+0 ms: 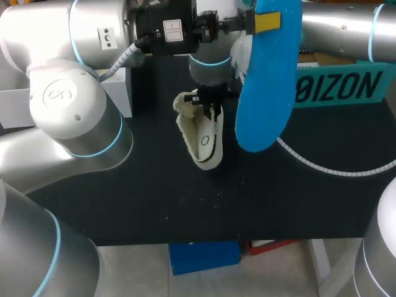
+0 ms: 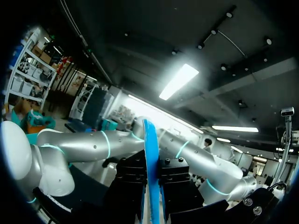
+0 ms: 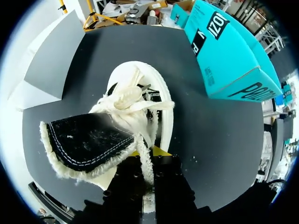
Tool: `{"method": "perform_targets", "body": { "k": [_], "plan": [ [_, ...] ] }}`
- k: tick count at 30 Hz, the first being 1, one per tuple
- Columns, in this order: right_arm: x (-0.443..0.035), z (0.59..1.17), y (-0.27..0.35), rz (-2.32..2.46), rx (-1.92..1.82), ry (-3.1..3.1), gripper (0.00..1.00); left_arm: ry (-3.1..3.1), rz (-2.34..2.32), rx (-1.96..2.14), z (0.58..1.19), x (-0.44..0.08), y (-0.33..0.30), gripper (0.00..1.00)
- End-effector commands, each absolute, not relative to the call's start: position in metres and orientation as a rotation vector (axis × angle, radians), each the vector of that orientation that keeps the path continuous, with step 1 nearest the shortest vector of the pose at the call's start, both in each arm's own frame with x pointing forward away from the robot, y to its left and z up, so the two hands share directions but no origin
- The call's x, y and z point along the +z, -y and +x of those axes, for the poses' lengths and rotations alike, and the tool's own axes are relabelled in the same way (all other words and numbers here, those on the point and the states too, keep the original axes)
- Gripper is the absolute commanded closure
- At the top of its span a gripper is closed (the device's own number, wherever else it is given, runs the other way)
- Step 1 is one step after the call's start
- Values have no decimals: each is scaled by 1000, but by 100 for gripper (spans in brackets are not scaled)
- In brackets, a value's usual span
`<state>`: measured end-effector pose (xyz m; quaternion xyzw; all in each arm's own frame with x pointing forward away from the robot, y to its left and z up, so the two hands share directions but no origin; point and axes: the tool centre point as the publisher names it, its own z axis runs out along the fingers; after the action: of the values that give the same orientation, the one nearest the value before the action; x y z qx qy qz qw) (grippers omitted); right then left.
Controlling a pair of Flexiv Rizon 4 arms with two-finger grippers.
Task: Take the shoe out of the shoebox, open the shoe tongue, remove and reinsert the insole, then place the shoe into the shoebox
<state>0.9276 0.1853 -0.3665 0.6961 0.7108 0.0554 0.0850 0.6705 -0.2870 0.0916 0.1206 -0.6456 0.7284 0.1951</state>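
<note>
Clamping 1 long, flat blue foam insole in the clenched left gripper, holding it upright above the black table, just right of the shoe. Pinching the fleecy tongue edge of the cream wool-lined shoe in the closed right gripper, at mid-table, toe pointing away. Showing 1 teal cardboard shoebox lying at the far right.

We log a cream fleece-lined shoe, fuzzy and rough, its matt black suede-like tongue napped; bright blue foam insole finely grainy (matt); teal cardboard shoebox faintly glossy; black table top matt.
</note>
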Motion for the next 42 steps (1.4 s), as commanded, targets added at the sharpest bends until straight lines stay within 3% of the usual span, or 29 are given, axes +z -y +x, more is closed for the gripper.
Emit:
{"method": "perform_targets", "body": {
  "k": [1, 6, 7, 8, 15, 23, 36, 42],
  "plan": [
    [-374, 931, -186, 2113, 170, -2076, 100, 1812, 342, 2040, 670, 92, 289, 100],
    [-379, 933, -183, 2116, 185, -2089, 100, 1812, 342, 2040, 670, 92, 289, 100],
    [-380, 933, -183, 2107, 207, -2105, 84, 1812, 342, 2040, 670, 92, 289, 100],
    [-381, 934, -183, 2077, 264, -2118, 0, 1812, 342, 2040, 670, 92, 289, 100],
    [-364, 928, -165, 2068, 417, -2158, 0, 1812, 342, 2040, 670, 92, 289, 100],
    [-316, 909, -178, 2141, 1038, -2377, 0, 1812, 342, 2040, 670, 92, 289, 100],
    [-310, 908, -179, 2083, 1056, -2402, 0, 1812, 342, 2040, 670, 92, 289, 100],
    [-294, 905, -165, 2240, 1240, -2328, 0, 1812, 342, 2040, 670, 92, 289, 100]
  ]
}}
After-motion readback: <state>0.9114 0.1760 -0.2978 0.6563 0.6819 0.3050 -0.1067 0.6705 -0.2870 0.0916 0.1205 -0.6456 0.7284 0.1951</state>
